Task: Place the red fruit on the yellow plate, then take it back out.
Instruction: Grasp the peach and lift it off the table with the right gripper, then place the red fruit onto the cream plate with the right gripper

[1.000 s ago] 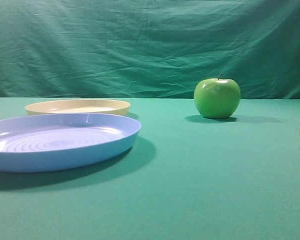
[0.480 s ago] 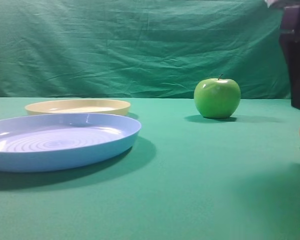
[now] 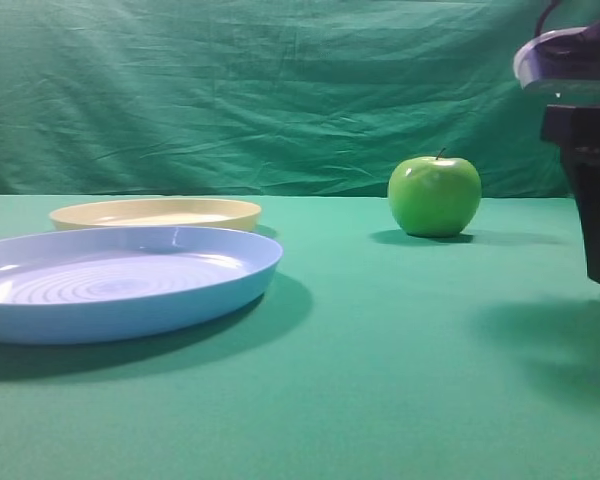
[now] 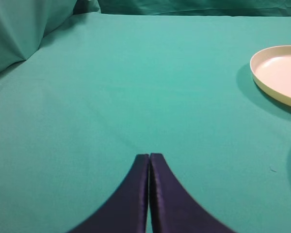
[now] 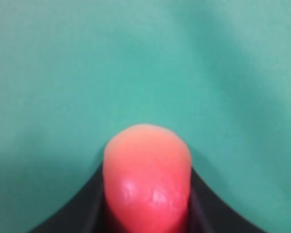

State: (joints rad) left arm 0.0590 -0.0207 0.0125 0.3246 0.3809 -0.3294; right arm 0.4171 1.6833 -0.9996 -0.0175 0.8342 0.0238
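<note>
Right tool (image 5: pixel 146 213) gripping the red fruit (image 5: pixel 146 179) at bottom center of the wrist view, left tool (image 4: pixel 149 158) closed above the green table (image 4: pixel 136 87), yellow plate (image 4: pixel 281 73) at right edge.

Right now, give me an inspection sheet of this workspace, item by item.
Surface: green cloth table, smooth, no spills seen.
Job's things: red fruit between the right gripper's fingers, hidden in the exterior view; yellow plate holds nothing, sits behind the blue plate.
Clutter: green apple upright with stem, standing apart from the plates; the blue plate holds nothing.
Grippers: right gripper around the red fruit, low over the table at the right edge; left gripper shut, holding nothing.
Cables: a dark loop atop the right arm.
Surroundings: wrinkled green backdrop.
</note>
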